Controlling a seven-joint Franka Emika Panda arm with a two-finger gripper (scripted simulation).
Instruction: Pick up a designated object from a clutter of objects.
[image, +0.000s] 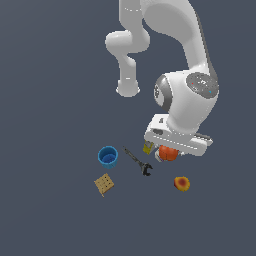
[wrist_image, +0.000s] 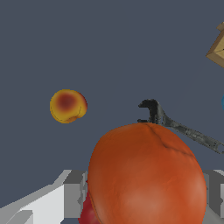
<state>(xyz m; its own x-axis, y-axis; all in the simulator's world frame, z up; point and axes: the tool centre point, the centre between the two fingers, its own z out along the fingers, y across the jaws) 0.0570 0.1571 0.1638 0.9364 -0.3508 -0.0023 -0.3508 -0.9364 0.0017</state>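
Note:
The plain orange sphere (image: 168, 153) sits directly under my gripper (image: 169, 155), in the exterior view's right half of the clutter. In the wrist view the sphere (wrist_image: 146, 179) fills the space between my two grey fingers (wrist_image: 73, 192), which press against its sides. The gripper looks shut on it. I cannot tell whether the sphere is touching the floor or lifted off it. A sliver of the red apple (wrist_image: 89, 213) shows right against the sphere, mostly hidden by it.
A black wrench (image: 138, 162) lies just beside the sphere, also in the wrist view (wrist_image: 175, 124). The peach-like fruit with a red patch (image: 182, 183) (wrist_image: 68, 106) lies apart. A blue cup (image: 108, 156), a tan waffle square (image: 104, 184) and a white-yellow box (image: 147, 147) are nearby.

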